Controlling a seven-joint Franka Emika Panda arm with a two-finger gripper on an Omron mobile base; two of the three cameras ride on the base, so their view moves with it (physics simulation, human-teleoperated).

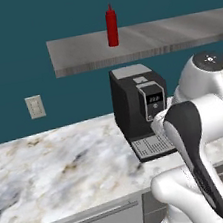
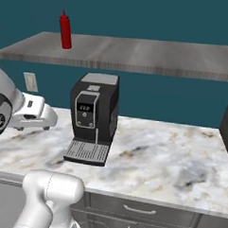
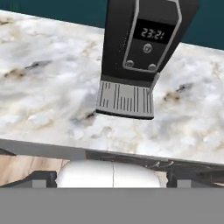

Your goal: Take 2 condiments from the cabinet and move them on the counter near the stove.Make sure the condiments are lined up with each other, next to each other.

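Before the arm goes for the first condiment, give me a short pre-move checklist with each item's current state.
1. Red squeeze bottle upright on the floating shelf: ok.
2. Nothing standing right beside the red bottle on the shelf: ok.
3. Second condiment, the dark brown bottle, located: not ok; no bottle other than the red one shows on the visible stretch of shelf.
4. Claw empty and open: ok, the hand view looks at the coffee machine with nothing between the fingertips.
5. Coffee machine stands on the marble counter under the shelf, close to the arm's way up: not ok, watch clearance.
6. Drop-off counter by the stove located: cannot tell.
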